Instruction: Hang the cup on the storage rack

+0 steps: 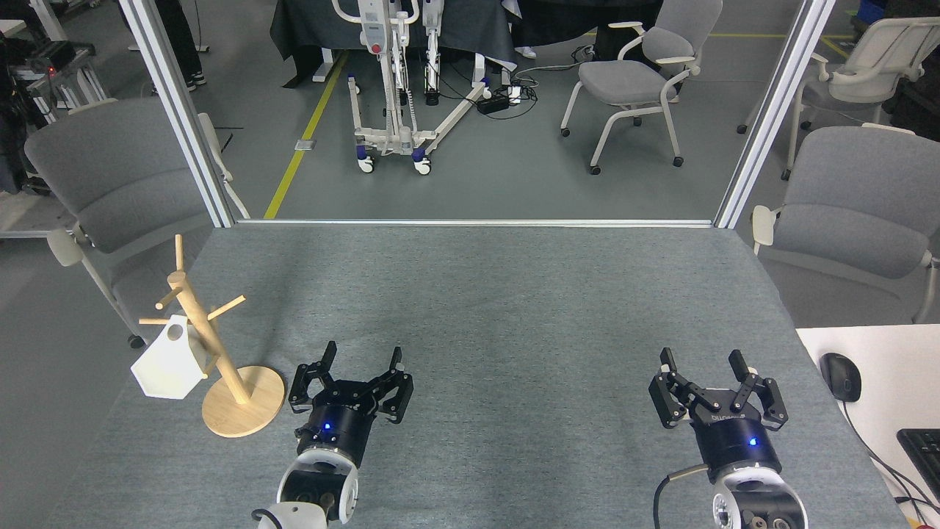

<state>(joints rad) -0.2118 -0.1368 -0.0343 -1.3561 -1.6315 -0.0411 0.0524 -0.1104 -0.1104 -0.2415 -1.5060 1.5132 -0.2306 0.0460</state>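
Light wood on the left: the storage rack (220, 353) stands on its round disc base near the left edge of the grey felt-covered surface (499, 308), its pole leaning to the far left with short pegs sticking out. And there's the cup (169, 364), white and faceted, hanging on the rack's left side from one of the lower pegs, its hexagonal rim tipped down and to the left, out past the surface's left edge. Nothing grips it.

The left claw (361, 360) hovers well above the surface, just right of the rack's base but not touching it. Its fingers are spread wide, empty, pointing to the far side. A blue light glows on its black wrist.

Over on the right, the right claw (701, 362) hovers near the near-right corner of the surface, well apart from the rack and cup. Its fingers too are parted with nothing between them, blue light showing below.

The middle of the surface lies bare between the two claws. At the far right, a white desk (881, 367) carries a black mouse (841, 376) and the corner of a keyboard (924, 452). Grey chairs (859, 198) stand around beyond the surface's edges.
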